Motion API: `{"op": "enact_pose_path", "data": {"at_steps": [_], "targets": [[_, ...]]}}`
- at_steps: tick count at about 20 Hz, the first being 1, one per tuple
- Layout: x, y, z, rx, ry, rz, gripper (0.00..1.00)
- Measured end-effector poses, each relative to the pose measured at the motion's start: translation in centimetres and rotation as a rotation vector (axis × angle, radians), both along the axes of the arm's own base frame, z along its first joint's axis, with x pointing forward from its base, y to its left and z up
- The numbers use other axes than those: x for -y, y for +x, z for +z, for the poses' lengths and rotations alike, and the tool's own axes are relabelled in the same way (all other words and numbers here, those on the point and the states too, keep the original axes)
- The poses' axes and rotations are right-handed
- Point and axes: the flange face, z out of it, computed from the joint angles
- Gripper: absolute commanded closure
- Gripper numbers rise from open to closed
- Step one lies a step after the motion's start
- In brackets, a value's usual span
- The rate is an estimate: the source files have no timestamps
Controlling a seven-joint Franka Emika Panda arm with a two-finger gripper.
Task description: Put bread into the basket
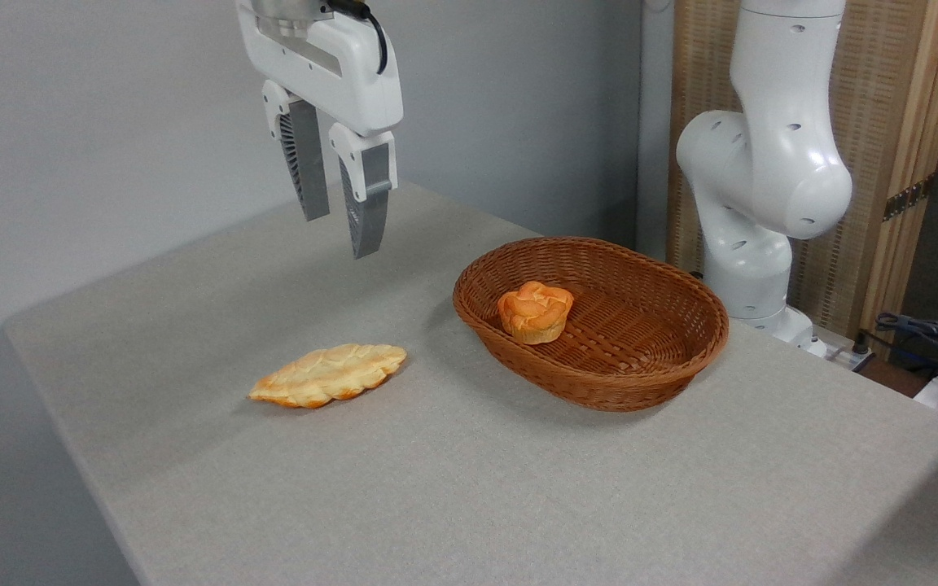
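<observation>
The hand (340, 216) hangs empty with jaws parted above the bench (469, 488), ready to descend on the bread (328, 374), which lies flat at nine o'clock of the basket (599, 382), outside it.

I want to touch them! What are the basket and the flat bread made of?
The basket looks like woven wicker, reddish-brown and a bit shiny; you can see crossing strands and a braided rim. The bread looks baked, pale golden with a bumpy top and orange-brown edges, but its smooth, even color could mean a plastic or foam toy. I can't tell which.
</observation>
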Motion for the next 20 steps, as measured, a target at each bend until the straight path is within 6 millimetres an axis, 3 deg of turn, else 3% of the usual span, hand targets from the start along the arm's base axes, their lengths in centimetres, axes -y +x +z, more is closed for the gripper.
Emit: {"op": "enact_pose_path", "data": {"at_steps": [5,20], "targets": [[1.54,-0.58,-0.13,-0.023,0.006,-0.032,0.0],[1.31,-0.84,-0.25,-0.049,0.01,-0.031,0.0]]}}
